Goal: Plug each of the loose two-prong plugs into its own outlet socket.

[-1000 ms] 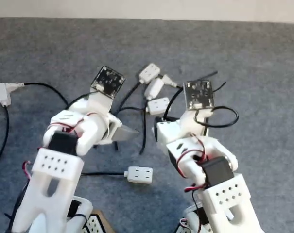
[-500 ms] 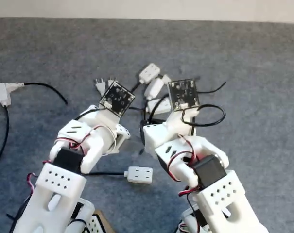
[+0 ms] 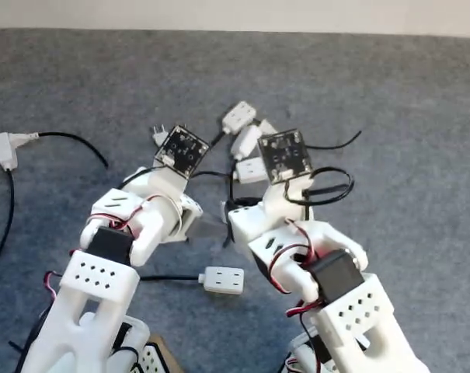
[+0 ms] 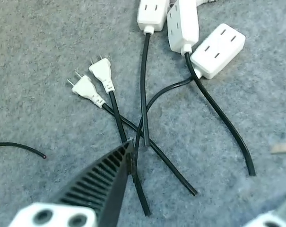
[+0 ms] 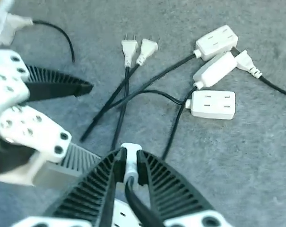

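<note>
Two loose white two-prong plugs (image 4: 94, 81) lie side by side on the grey carpet, also in the high view (image 3: 159, 136) and in the right wrist view (image 5: 138, 48). Three white outlet sockets (image 5: 212, 71) cluster beyond them, with a fourth socket (image 3: 222, 280) near the arms' bases. My left gripper (image 4: 204, 184) is open well above the crossed black cables (image 4: 145, 137), short of the two plugs. My right gripper (image 5: 130, 165) is shut on a white plug with a black cable; its prongs are hidden. It hangs close beside the left gripper (image 5: 81, 123).
Another white plug (image 3: 5, 149) on a black cable lies at the far left of the carpet. One more plug (image 5: 245, 61) rests against the socket cluster. The two arms (image 3: 219, 217) stand very close at the middle. Open carpet stretches to the right and back.
My right arm has swung left toward the left arm, carrying its plug. The left arm has shifted right and to the front a little, and the two loose plugs have come into sight.
</note>
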`<state>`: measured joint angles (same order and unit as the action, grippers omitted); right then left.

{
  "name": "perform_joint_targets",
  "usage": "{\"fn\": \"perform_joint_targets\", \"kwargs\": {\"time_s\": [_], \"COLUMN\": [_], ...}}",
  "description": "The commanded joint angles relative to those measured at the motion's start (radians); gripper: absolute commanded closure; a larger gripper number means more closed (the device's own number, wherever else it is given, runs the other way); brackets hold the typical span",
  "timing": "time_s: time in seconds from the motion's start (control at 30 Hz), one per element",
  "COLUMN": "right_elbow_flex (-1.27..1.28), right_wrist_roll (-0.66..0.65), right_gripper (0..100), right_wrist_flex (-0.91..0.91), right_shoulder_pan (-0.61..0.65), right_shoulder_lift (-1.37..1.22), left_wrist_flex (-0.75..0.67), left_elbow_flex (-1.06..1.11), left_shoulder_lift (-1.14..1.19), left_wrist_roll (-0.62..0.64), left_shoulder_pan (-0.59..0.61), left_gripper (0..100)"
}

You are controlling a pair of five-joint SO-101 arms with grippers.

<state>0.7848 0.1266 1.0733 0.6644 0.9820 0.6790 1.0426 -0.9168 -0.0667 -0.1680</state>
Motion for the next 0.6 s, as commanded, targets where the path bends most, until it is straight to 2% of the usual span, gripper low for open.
{"fn": "perform_joint_targets", "kwargs": {"time_s": [0.0,0.2,0.3,0.57], "right_elbow_flex": [0.048,0.160,0.219,0.518], "right_wrist_roll": [-0.080,-0.287,-0.400,-0.502], "right_gripper": [99.5,99.5,99.5,99.1], "right_wrist_flex": [0.005,-0.070,-0.090,-0.315], "right_shoulder_pan": [-0.094,-0.397,-0.507,-0.618], "right_shoulder_lift": [-0.005,-0.005,-0.005,-0.005], "left_wrist_flex": [-0.018,-0.018,-0.018,-0.021], "left_elbow_flex": [-0.033,-0.031,-0.030,-0.005], "left_shoulder_lift": [0.002,0.004,0.004,0.005], "left_wrist_roll": [-0.009,-0.009,-0.009,-0.011], "left_shoulder_pan": [0.010,0.010,0.010,0.010], "left_gripper": [53,53,53,53]}}
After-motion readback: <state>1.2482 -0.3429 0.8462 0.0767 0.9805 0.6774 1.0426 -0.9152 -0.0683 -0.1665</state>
